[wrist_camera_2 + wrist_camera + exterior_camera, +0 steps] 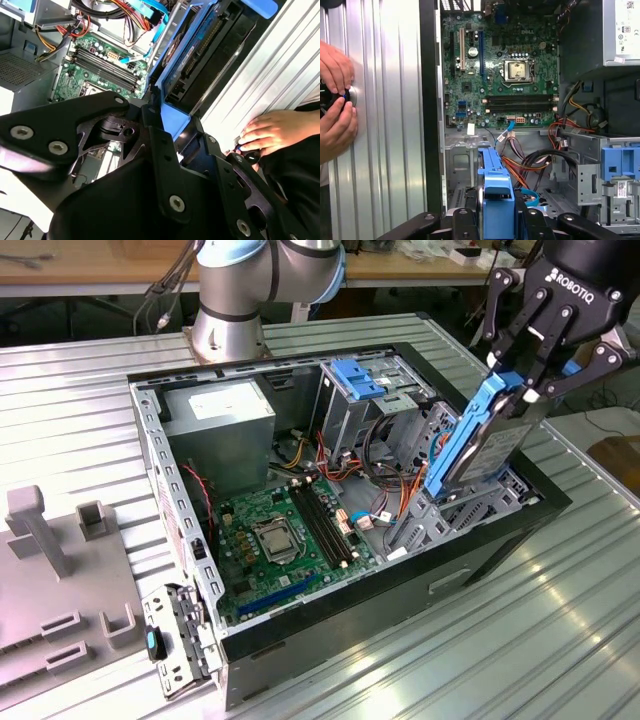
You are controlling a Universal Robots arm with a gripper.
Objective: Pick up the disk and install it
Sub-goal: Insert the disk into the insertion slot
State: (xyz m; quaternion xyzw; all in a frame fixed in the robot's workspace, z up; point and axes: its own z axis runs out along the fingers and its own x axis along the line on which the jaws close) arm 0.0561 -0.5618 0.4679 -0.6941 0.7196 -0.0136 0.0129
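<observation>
The black open-sided computer case [330, 635] lies flat on the ribbed metal table [500, 640], its green motherboard [270, 550] facing up, which leaves the drive bays reachable from above. At the exterior view's right, the black pincer [522, 380] pinches the top end of the flat silver-grey, blue-railed disk [492, 450]. The disk is held steeply tilted, its lower end down among the bays, apparently lined up with a slot.

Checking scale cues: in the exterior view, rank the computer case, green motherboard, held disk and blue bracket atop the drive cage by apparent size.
Largest to smallest:
1. computer case
2. green motherboard
3. disk, perhaps enlarged by being held nearer the camera
4. blue bracket
</observation>
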